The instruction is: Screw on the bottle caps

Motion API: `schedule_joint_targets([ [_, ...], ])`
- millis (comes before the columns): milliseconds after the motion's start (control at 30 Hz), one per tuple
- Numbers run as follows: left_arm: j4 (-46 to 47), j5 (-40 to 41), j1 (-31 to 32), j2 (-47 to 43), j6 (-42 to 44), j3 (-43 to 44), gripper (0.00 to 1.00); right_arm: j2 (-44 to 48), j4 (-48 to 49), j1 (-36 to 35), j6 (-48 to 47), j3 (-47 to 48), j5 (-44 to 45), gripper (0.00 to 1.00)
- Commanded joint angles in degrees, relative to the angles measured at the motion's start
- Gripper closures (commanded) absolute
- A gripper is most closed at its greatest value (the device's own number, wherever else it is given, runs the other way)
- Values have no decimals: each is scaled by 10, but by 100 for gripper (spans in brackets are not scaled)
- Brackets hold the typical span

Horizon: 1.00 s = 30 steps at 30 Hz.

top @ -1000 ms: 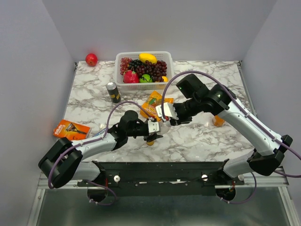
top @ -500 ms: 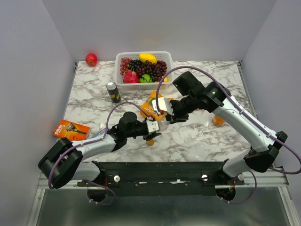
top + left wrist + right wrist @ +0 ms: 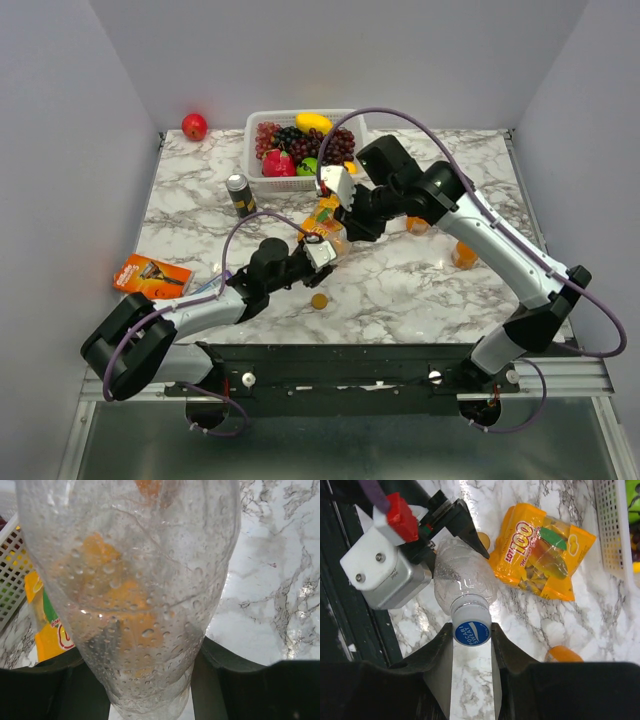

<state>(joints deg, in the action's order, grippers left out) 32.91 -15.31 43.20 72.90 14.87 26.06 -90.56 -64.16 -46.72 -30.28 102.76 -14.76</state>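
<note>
My left gripper (image 3: 322, 252) (image 3: 150, 692) is shut on the body of the colourless bottle (image 3: 335, 246) (image 3: 135, 595) and holds it above the table. The white cap with a blue mark (image 3: 472, 632) sits on the bottle's neck. My right gripper (image 3: 346, 226) (image 3: 472, 641) is shut on this cap, one finger touching each side. The bottle also shows in the right wrist view (image 3: 465, 580). A golden-orange cap (image 3: 319, 299) lies on the marble under the left arm. Two orange bottles (image 3: 418, 225) (image 3: 463, 255) stand to the right; one shows in the right wrist view (image 3: 562, 654).
A yellow snack bag (image 3: 322, 220) (image 3: 542, 560) lies just beyond the grippers. A white fruit basket (image 3: 300, 183) stands at the back, with a dark can (image 3: 239, 194) beside it and a red apple (image 3: 194, 126) far left. An orange packet (image 3: 152, 274) lies near left.
Both grippers have moved away from the near edge with the bottle between them. The right arm has swung left and back. The orange cap on the table now shows clearly.
</note>
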Motion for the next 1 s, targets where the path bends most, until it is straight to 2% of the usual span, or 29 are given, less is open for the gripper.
schedule_joint_targets([
  [0,146,28,5,-40,-6,27,100,-63,-33,5,150,16,-20,81],
  [233,146,54,9,-43,37,15,100,-111,-63,31,234,48,-82,86],
  [333,144,75,9,-43,37,19,100,-121,-64,31,262,53,-58,92],
  [567,128,102,13,-36,54,17,100,-147,-69,31,301,73,-76,91],
  [700,98,69,13,-36,48,18,100,-153,-62,31,292,83,-69,84],
  [767,56,20,13,-35,45,22,100,-153,-60,32,281,95,-63,80],
  [900,23,-10,14,-30,36,17,100,-152,-60,31,263,118,-50,79],
  [933,20,-10,14,-30,36,14,100,-151,-60,31,263,118,-47,77],
  [967,18,-10,14,-30,38,12,100,-149,-60,31,262,119,-47,67],
])
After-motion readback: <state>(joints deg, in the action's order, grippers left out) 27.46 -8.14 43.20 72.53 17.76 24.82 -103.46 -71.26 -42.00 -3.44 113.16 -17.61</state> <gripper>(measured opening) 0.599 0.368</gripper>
